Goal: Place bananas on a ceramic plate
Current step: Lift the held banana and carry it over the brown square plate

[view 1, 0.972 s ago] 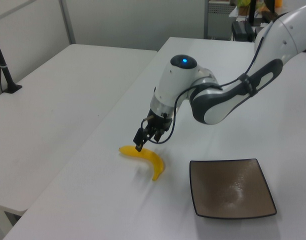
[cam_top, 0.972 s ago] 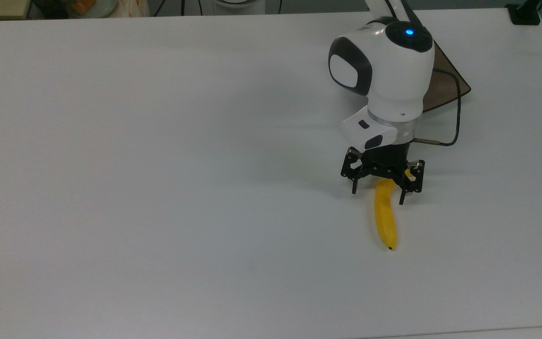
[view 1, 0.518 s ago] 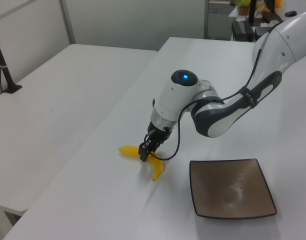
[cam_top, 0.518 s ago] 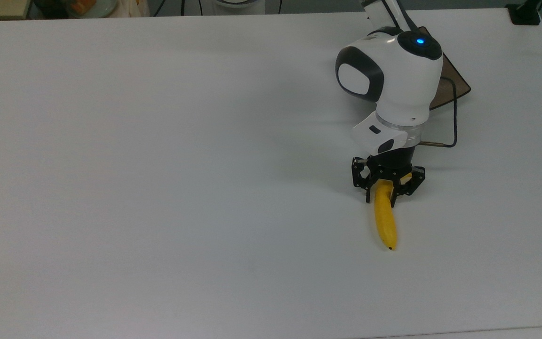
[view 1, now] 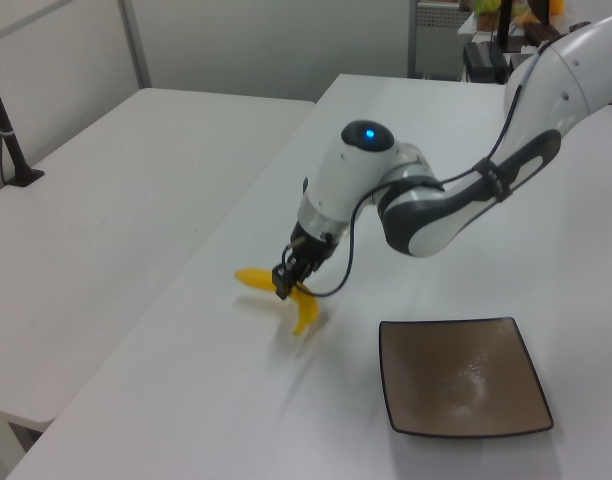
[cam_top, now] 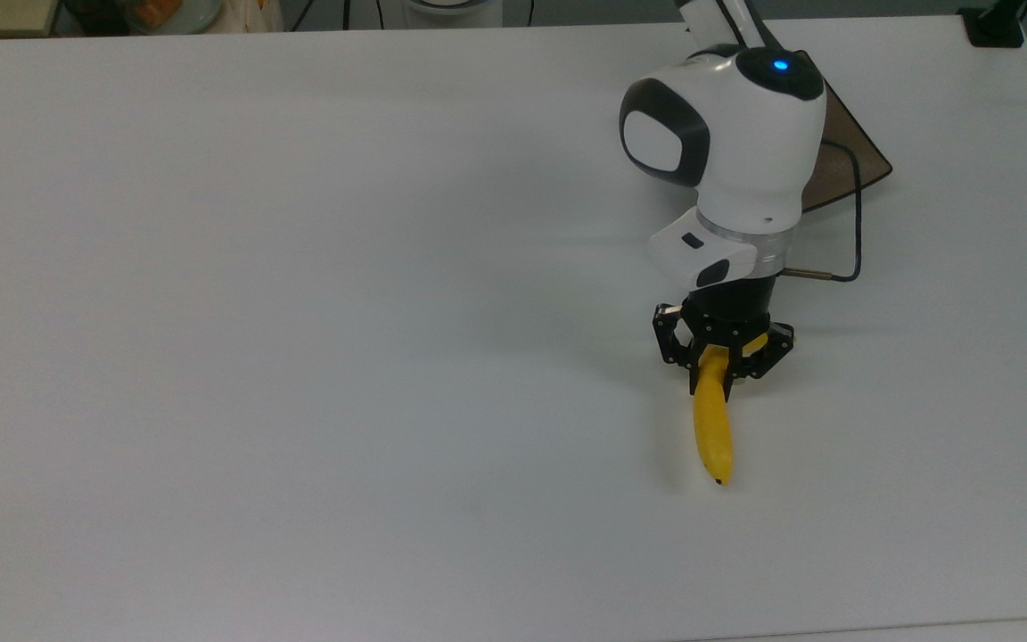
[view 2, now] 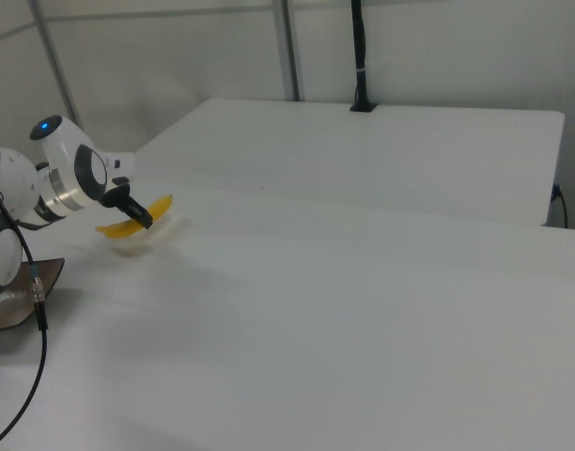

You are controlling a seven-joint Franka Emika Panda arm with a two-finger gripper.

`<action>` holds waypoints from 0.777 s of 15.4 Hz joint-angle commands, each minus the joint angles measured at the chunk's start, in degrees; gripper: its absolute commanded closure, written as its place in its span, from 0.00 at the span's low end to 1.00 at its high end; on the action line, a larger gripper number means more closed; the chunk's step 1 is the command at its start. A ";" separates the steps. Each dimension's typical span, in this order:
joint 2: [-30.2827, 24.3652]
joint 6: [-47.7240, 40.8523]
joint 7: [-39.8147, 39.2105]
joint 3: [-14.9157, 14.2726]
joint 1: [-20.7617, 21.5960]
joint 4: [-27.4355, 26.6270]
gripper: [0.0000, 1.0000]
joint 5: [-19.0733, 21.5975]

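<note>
A yellow banana [cam_top: 713,433] hangs just above the white table [cam_top: 299,312], held near its middle by my black gripper [cam_top: 715,373], which is shut on it. In the left view the banana [view 1: 306,311] is lifted, its shadow on the table below, and the gripper [view 1: 285,283] clamps it. The right view shows the banana [view 2: 154,207] raised beside the gripper [view 2: 137,215]. The square brown ceramic plate [view 1: 464,377] lies on the table to the left view's right of the banana. In the top view the arm covers most of the plate [cam_top: 843,169]; a corner of the plate [view 2: 20,298] also shows at the right view's left edge.
A black cable [cam_top: 859,232] loops from the wrist over the plate's edge. A second white table [view 1: 106,220] adjoins on the left view's left, with a black post [view 1: 11,140] on it. Clutter sits beyond the table's far edge [cam_top: 166,13].
The gripper came down over the banana, shut on it and has now lifted it off the table. The banana has shifted slightly toward the top view's left.
</note>
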 commanded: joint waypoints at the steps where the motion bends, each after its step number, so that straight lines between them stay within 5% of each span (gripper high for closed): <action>1: -5.82 -2.04 0.05 1.53 -1.27 -2.54 0.76 3.03; 4: -11.27 -11.62 -8.72 4.96 -4.00 -3.95 0.76 10.13; 12: -25.51 -26.23 -24.31 5.32 -3.30 -13.68 0.76 23.42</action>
